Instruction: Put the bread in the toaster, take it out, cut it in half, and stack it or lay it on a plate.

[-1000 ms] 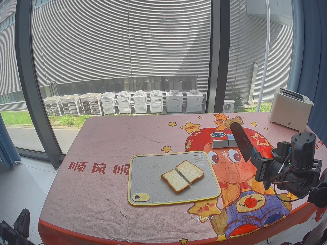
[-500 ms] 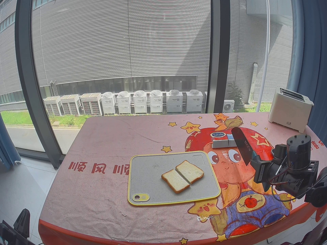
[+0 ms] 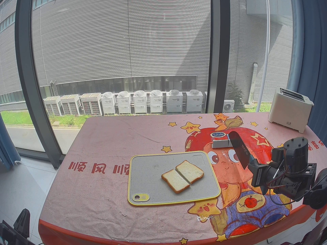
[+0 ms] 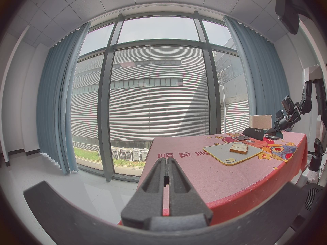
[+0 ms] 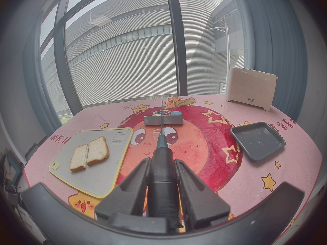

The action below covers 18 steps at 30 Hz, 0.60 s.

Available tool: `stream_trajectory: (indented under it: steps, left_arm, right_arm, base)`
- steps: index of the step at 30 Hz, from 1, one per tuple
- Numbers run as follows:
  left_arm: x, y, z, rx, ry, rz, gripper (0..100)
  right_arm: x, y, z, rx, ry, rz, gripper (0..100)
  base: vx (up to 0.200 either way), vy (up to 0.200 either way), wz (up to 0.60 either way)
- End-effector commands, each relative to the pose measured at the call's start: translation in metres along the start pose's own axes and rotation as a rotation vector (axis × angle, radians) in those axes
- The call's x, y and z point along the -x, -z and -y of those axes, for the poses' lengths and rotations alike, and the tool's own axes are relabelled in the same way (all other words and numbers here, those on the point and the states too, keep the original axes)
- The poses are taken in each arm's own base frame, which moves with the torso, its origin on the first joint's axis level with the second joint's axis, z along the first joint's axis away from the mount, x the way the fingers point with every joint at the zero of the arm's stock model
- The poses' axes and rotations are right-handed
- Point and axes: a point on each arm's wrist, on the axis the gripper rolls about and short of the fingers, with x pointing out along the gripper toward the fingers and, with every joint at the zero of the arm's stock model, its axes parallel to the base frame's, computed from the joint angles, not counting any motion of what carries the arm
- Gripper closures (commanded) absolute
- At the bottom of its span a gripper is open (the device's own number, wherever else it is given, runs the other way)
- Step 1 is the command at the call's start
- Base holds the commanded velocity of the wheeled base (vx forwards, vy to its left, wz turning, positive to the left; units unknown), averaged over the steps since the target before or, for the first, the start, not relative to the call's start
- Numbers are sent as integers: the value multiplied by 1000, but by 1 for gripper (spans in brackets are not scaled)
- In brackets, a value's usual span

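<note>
Bread [image 3: 183, 176]: lies halved on cutting board [image 3: 150, 174], toward robot's left of right gripper [image 5: 162, 162] clamped on knife [image 3: 240, 147]; left gripper [image 4: 167, 164] closed, farther off.

Table [image 3: 102, 143]: board [image 3: 150, 177], toaster [image 3: 290, 109], tray [image 5: 258, 140]

A pink cartoon tablecloth [image 3: 102, 143] lies before a window [image 3: 119, 34] flanked by blue curtains [image 3: 308, 51].

cutting board [image 3: 150, 174] grey, yellow rim | toaster [image 3: 290, 109] white | plate [image 5: 258, 140] dark grey
</note>
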Motion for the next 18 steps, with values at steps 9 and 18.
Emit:
stream_trajectory:
  steps: [9, 18]
  left_arm:
    - [0, 5, 0, 0, 0, 0, 100]
    - [0, 5, 0, 0, 0, 0, 100]
  right_arm:
    - [-9, 9, -3, 24, 5, -47, 100]
    - [-9, 7, -3, 19, 8, -41, 100]
  base:
    - [0, 0, 0]
    - [0, 0, 0]
